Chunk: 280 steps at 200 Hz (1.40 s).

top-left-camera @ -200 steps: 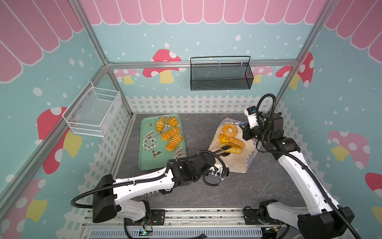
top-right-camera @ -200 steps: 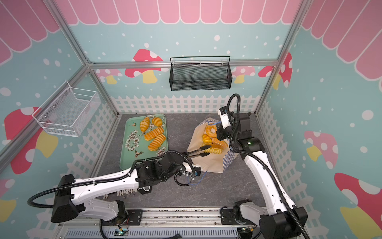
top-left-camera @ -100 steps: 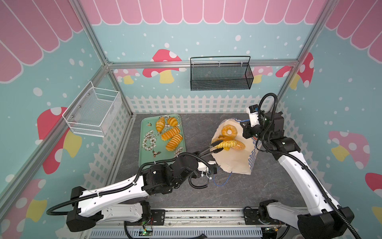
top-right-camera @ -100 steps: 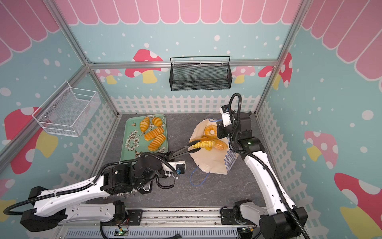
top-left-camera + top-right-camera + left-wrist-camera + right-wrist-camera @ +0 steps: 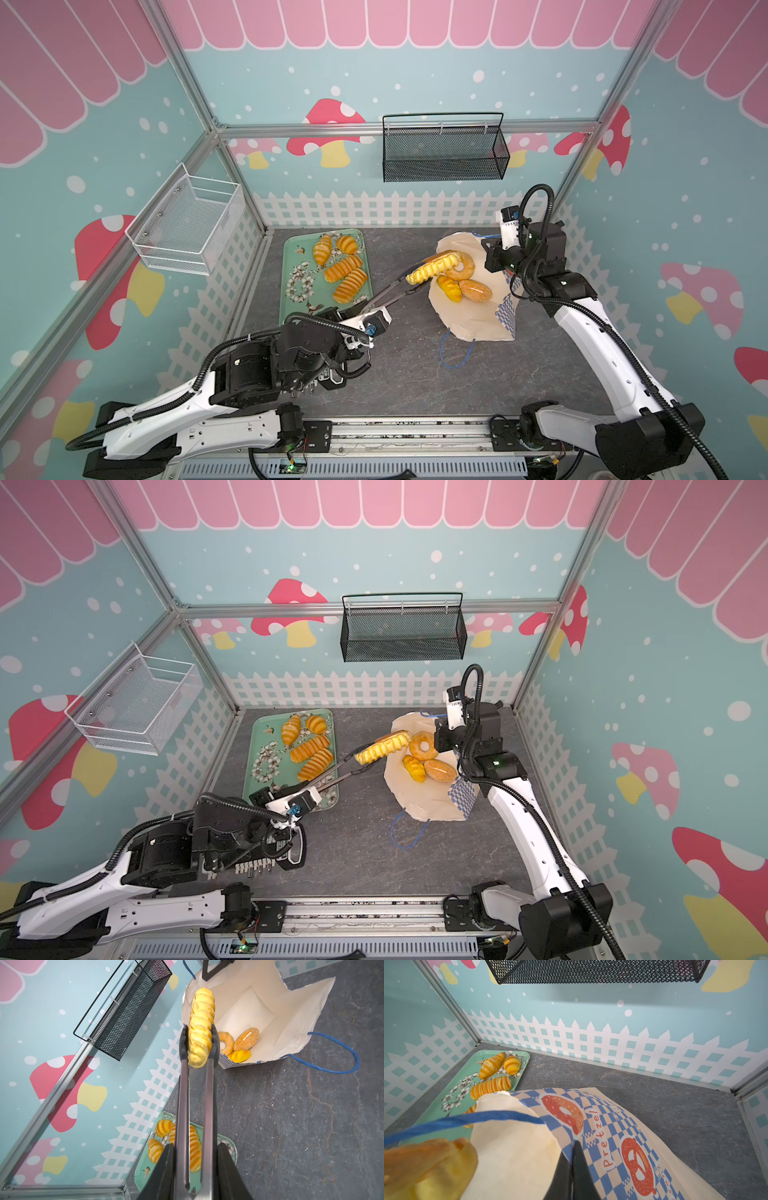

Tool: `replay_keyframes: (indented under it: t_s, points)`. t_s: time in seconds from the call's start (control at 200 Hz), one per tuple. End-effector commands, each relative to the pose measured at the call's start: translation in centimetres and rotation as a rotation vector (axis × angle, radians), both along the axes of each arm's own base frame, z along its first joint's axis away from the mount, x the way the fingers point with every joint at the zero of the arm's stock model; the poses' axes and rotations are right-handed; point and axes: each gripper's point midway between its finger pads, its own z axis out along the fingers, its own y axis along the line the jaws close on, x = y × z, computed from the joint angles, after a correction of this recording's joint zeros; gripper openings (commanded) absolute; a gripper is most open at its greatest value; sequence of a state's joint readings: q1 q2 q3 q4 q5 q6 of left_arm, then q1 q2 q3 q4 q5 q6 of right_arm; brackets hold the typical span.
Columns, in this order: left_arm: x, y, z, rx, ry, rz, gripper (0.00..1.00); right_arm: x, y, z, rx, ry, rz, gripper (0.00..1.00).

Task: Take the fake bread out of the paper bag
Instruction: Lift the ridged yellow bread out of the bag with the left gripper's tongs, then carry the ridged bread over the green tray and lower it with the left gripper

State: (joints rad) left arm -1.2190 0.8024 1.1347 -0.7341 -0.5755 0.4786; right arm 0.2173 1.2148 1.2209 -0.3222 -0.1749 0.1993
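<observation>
1. In both top views, your left pincer (image 5: 376, 311) is clamped on the handles of the tongs (image 5: 392, 296). The tong tips squeeze a ribbed loaf (image 5: 435, 266) in the air at the mouth of the paper bag (image 5: 471, 328). Reading the tabletop (image 5: 415, 374) as a clock face, the bag sits tipped open at about 2 o'clock. The tray (image 5: 254, 766) lies at 10 o'clock and already carries several pastries. Your right pincer (image 5: 441, 738) is closed on the bag's rim at the 1 o'clock side.

2. In the left wrist view, the pincer fingers (image 5: 164, 1174) press both tong arms together. The loaf (image 5: 201, 1026) is gripped near one end, so most of its length sticks out past the tips. Three pieces remain inside the bag (image 5: 259, 1001): a ring doughnut (image 5: 225, 1042), a seeded bun (image 5: 246, 1039) and a small yellow roll (image 5: 240, 1056), all touching.

3. In the right wrist view, the right pincer (image 5: 573, 1167) is shut on the checkered rim of the bag (image 5: 612, 1126), holding the mouth open. The blue cord handle (image 5: 467, 1121) crosses in front of it.

4. You are mid-extraction: the loaf looks clear of the bag but is not yet set down. Next, swing it toward 10 o'clock over the tray, lower it onto a bare patch and ease the tongs apart. The end-heavy grip could let the loaf pivot or slip, so move smoothly.
</observation>
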Motion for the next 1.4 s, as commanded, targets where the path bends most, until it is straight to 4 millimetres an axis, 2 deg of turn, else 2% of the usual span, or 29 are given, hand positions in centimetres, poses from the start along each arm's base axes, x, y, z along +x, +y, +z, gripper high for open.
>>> replay_keyframes:
  t_s: [0.0, 0.18, 0.3, 0.54, 0.675, 0.87, 0.965, 1.121, 1.231, 1.396]
  points:
    - [-0.6, 1.2, 2.4, -0.2, 0.064, 0.037, 0.0, 0.4, 0.4, 1.5, 0.03, -0.044, 0.004, 0.0]
    - [-0.5, 3.8, 2.8, -0.338, 0.119, 0.137, 0.0, 0.2, -0.1, 1.6, 0.021, -0.058, -0.02, 0.0]
    - [-0.1, 4.6, 1.9, -0.39, 0.199, 0.199, 0.0, 0.1, -0.3, 1.8, 0.022, -0.071, -0.03, 0.0]
    - [1.7, 6.1, -1.7, -0.439, 0.378, 0.356, 0.0, -0.7, -0.8, 2.8, 0.02, -0.099, -0.046, 0.0]
    - [2.5, 5.8, -5.2, -0.42, 0.552, 0.414, 0.0, -1.5, -1.4, 3.1, 0.005, -0.108, -0.063, 0.0]
    - [3.7, 6.7, -9.4, -0.461, 0.816, 0.508, 0.0, -2.2, -1.8, 3.4, -0.012, -0.12, -0.071, 0.0]
    - [4.1, 7.2, -10.6, -0.531, 0.926, 0.535, 0.0, -2.5, -2.0, 3.5, -0.019, -0.125, -0.077, 0.0]
    - [5.1, 8.2, -11.3, -0.611, 0.999, 0.587, 0.0, -2.6, -2.1, 3.5, -0.025, -0.129, -0.083, 0.0]
    - [5.4, 8.8, -12.4, -0.681, 1.083, 0.631, 0.0, -2.6, -2.2, 3.6, -0.029, -0.132, -0.084, 0.0]
    - [5.6, 10.7, -14.3, -0.772, 1.142, 0.741, 0.0, -2.6, -2.3, 3.5, -0.038, -0.133, -0.087, 0.0]
